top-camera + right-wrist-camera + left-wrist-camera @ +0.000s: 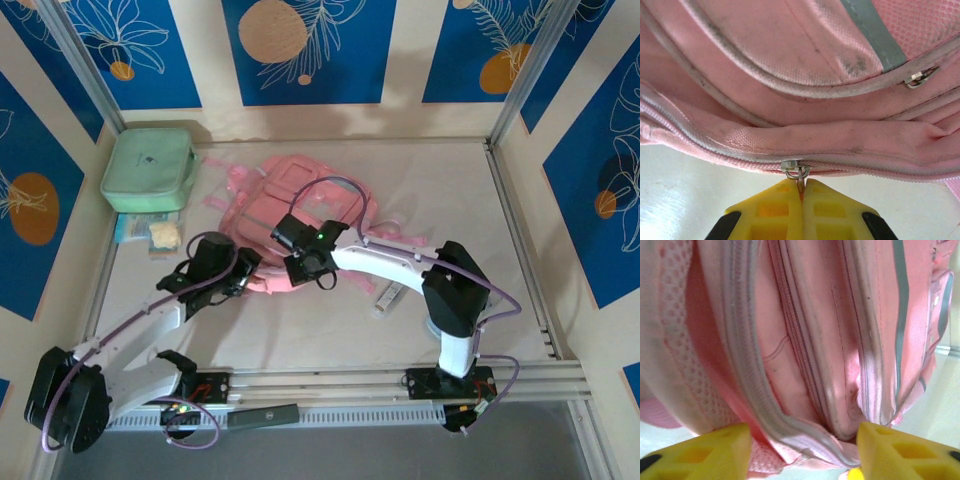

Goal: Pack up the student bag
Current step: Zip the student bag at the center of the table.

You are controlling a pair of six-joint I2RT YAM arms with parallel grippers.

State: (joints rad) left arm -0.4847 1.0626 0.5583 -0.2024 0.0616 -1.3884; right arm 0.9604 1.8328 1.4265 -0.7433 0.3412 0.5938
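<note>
The student bag [262,205], a soft pink backpack, lies flat on the white table [450,210] a little left of centre and above the middle of the top view. Its straps spread toward the upper left. Both arms reach in to its lower edge.

The left gripper [243,272] sits at the bag's lower-left edge. In the left wrist view its jaws stand wide apart (one yellow finger in each bottom corner). The bag's zipped seam [765,405] and pink mesh padding [685,340] run down between the fingers [705,455]. The jaws are not closed on anything.

The right gripper [312,268] is at the middle of the bag's lower edge. In the right wrist view its yellow fingers [775,210] are pressed together at bottom centre, pinching the zipper pull [800,184]. The pull hangs from a metal slider [796,168] on the bag's lowest zip line. A second slider [919,78] sits on another zip at the upper right of that view, beside a grey stripe [875,30].

A mint-green zipped case [150,168] lies in the upper left of the top view, just beside the bag's straps. A small pale packet [165,235] lies directly below the case. A white tube-like item [389,297] (too small to identify) rests on the table right of centre, beside the right arm.
</note>
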